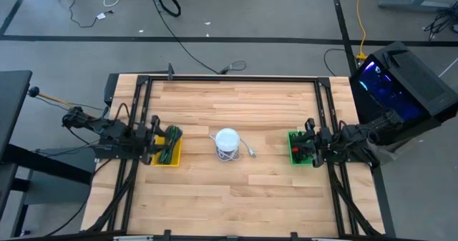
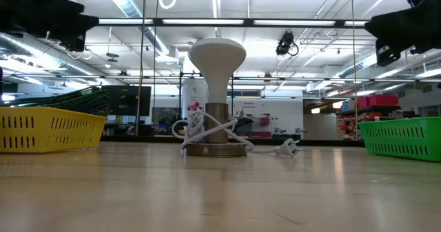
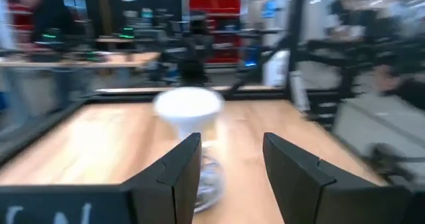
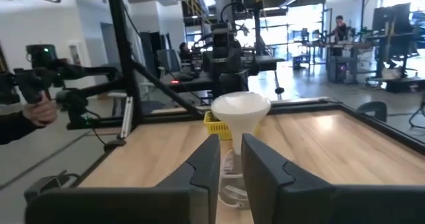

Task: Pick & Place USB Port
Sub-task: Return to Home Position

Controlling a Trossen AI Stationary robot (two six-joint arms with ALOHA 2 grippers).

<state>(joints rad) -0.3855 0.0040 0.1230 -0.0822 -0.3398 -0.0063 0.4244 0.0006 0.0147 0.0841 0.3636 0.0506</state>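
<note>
Cables: green cables (image 1: 172, 139) lie in the yellow bin (image 1: 164, 161), table left. You have the left gripper (image 3: 231, 141) over that bin, jaws partly open and empty. The right gripper (image 4: 230, 141) is at the green bin (image 1: 292, 136), jaws narrowly parted and empty. Each bin lies beneath its jaws, and you likely retreat outward.

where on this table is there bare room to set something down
Bare table runs in wide strips either side of the middle row, up to the black frame. The gaps between lamp and each bin are narrower. Crowded: yellow bin under the left gripper, green bin under the right gripper.
</note>
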